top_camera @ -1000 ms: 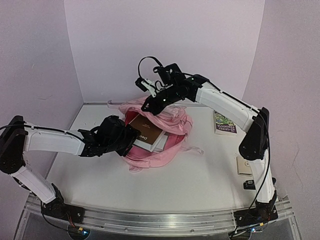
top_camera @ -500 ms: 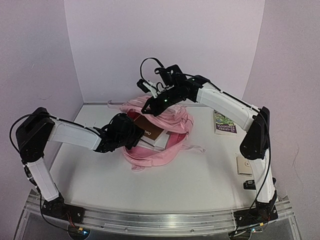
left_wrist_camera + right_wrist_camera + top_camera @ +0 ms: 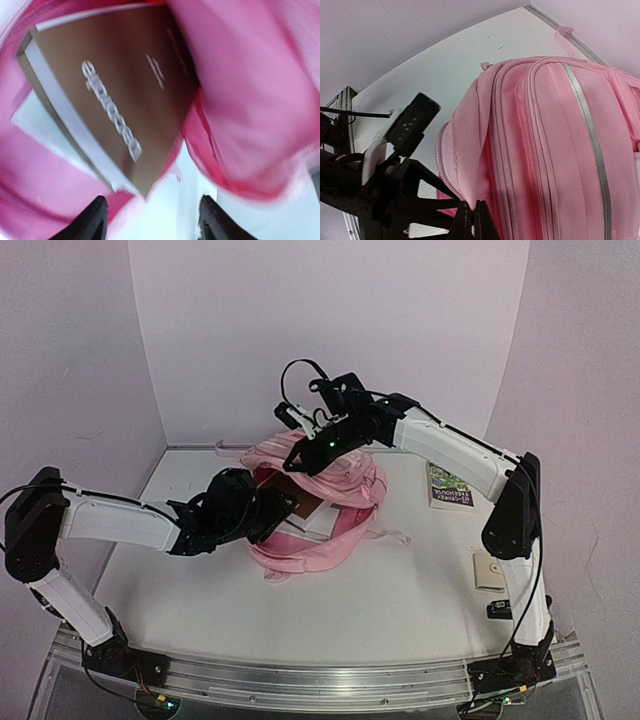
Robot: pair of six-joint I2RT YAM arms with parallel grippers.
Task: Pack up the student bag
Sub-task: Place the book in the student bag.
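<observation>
**Bag mouth held open, brown book partway in**

Against the frame half a second back: noted left gripper [image 3: 152,224] pulled slightly leftward off the bag mouth, and its black elbow joint shifted toward the left wall. Saw no clear shift in the right arm.

Found table [image 3: 400,580] white, with student bag [image 3: 345,480] lying near its middle, toward the back wall, mouth facing the left arm.

Noted right gripper [image 3: 473,222] at the bag's upper edge, fingers pressed together on a fold of pink fabric at the opening, holding that flap raised.

Noted left fingers [image 3: 95,220] spread apart, gripping nothing, just short of the near corner of the brown book [image 3: 115,95]. Found that book tilted, far end inside the bag and near end sticking out, lying over a white flat item [image 3: 312,524]; book or pad, cannot tell.

Logged a green-covered book [image 3: 449,485] flat on the table, right of the bag and well apart from it. Logged a small tan card [image 3: 488,570] nearer the right arm's base.
</observation>
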